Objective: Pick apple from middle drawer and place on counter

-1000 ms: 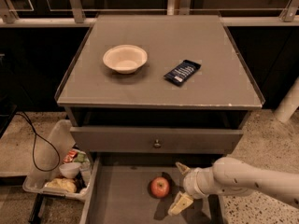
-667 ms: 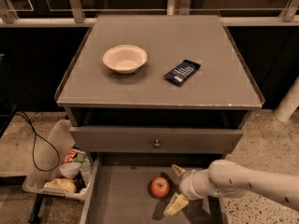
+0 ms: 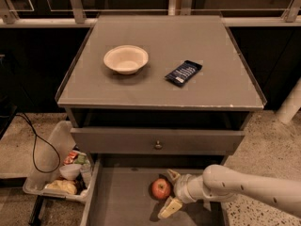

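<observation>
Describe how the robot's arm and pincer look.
The arm is a smooth, rounded white tube with no visible cables, only a few small dark dots. Its pincer, beside the apple in the middle drawer, has two pale yellow fingers.

Counter (image 3: 207,91): flat grey top with a thin raised rim, carrying a cream bowl (image 3: 125,59) and, right of the bowl, a dark blue packet (image 3: 183,73) lying flat. Below the bowl, the middle drawer (image 3: 122,201) floor bears the apple (image 3: 161,189), with the gripper (image 3: 172,192) just beside it, fingers spread.
</observation>
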`<state>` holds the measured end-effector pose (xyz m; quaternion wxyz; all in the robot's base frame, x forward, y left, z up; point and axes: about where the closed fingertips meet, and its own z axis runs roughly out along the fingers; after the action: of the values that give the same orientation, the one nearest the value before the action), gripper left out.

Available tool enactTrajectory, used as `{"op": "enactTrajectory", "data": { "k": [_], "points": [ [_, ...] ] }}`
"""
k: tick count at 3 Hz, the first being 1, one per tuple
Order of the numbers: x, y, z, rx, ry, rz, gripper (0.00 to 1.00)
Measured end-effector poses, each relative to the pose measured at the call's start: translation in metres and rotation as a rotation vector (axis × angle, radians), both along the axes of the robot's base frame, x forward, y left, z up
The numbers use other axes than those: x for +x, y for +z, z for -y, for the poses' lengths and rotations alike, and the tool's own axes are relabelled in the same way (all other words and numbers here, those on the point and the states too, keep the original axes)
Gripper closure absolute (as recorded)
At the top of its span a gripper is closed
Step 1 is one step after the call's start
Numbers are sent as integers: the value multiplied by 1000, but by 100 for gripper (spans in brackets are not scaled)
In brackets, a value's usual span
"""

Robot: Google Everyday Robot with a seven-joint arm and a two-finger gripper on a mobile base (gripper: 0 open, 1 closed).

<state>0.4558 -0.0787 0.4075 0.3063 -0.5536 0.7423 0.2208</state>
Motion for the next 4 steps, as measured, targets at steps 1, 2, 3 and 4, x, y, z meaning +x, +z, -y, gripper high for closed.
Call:
{"op": "enactTrajectory", "data": {
  "k": [1,2,3,4],
  "points": [
    [19,-23,-10,-11,-25,18,0],
    [20,-24,-11,-13,-26,20,0],
    [20,-24,-11,-13,-26,20,19],
    [20,-24,-11,-13,-26,20,42]
  ]
}}
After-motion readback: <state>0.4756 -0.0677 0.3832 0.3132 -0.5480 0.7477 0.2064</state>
